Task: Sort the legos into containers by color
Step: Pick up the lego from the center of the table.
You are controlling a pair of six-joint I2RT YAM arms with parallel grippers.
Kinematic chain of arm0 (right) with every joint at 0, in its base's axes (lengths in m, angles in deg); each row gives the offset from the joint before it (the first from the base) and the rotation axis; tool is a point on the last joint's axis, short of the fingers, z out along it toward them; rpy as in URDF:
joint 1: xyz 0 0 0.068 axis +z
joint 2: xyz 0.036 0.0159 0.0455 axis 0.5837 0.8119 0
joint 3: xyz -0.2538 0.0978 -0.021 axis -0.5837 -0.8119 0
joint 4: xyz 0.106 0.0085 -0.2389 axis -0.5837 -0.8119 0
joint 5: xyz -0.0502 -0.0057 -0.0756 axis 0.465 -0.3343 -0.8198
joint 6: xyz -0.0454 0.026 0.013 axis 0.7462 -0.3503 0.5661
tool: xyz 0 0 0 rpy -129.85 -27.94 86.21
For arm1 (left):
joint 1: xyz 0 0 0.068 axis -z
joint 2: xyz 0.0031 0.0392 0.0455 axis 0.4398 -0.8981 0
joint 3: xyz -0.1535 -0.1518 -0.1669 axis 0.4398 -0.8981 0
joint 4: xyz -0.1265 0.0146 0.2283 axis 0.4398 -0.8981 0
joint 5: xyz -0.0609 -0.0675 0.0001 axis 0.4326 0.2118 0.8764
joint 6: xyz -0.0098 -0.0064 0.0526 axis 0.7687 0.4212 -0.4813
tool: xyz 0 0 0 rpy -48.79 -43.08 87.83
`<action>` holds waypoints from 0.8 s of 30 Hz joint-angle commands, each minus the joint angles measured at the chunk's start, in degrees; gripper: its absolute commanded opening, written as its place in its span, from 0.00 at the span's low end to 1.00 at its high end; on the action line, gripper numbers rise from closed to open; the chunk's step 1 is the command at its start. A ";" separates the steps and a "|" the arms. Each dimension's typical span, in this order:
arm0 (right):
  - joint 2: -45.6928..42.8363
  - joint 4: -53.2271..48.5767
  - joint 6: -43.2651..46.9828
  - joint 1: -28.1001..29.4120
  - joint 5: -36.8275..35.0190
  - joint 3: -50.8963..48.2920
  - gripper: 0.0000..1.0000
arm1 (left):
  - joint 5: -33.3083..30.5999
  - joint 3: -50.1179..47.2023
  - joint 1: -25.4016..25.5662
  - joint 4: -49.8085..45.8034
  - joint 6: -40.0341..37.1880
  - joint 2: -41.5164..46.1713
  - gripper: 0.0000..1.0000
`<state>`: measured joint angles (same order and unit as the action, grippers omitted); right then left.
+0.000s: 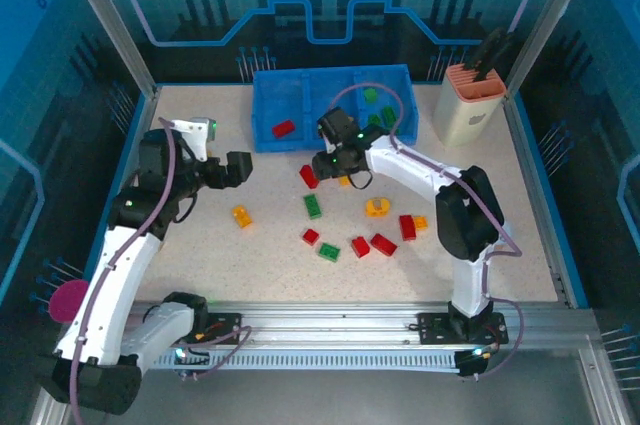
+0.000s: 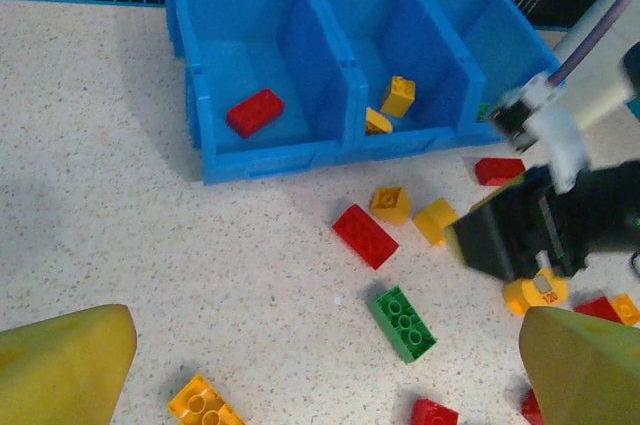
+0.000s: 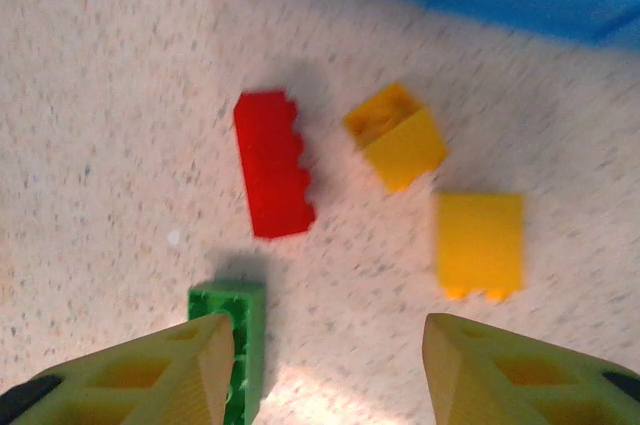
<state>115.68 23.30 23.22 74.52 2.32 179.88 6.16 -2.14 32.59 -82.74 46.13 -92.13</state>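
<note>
In the left wrist view the right arm (image 2: 555,130) is covering the tray's right compartment, so its contents are hard to make out there. From above, green bricks (image 1: 370,97) are showing in it. The right tool's black body is also hiding part of the orange ring (image 2: 535,293), and a red piece (image 2: 434,412) is being cut off by the bottom edge. In the right wrist view, which is blurring slightly, a green brick (image 3: 245,335) is lying half behind the finger (image 3: 150,375) at lower left.

The blue tray (image 1: 260,105) is sitting at the top centre of the tabletop (image 1: 200,245). It is holding one red brick (image 1: 284,128) in its left compartment and two yellow bricks (image 2: 398,96) in the middle one. The other bricks are lying scattered on the tabletop below the tray, from left of centre to right of centre in the overhead view. A beige holder (image 1: 470,105) is standing at upper right, and a pink cup (image 1: 68,300) is showing beside the left arm at lower left.

The right tool (image 3: 328,345) is hovering just below the tray with its jaws partly apart, gripping nothing. A long red block (image 3: 272,165) and two yellow blocks (image 3: 395,135) are lying beyond its tips. The left tool (image 2: 325,350) is hanging left of centre with its jaws spread wide, touching nothing.
</note>
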 commanded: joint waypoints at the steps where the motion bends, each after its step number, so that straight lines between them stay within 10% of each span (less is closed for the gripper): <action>1: -0.88 1.07 -6.97 3.45 1.81 -2.37 0.56 | 1.69 -0.81 0.98 2.69 -0.17 0.90 1.00; 24: 12.57 -1.11 -2.11 7.80 -2.24 0.39 0.59 | -0.98 -4.20 3.96 5.42 -1.47 1.70 0.99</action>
<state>126.44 23.08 19.94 82.41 0.90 178.88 4.87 -5.85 36.24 -78.98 45.52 -90.01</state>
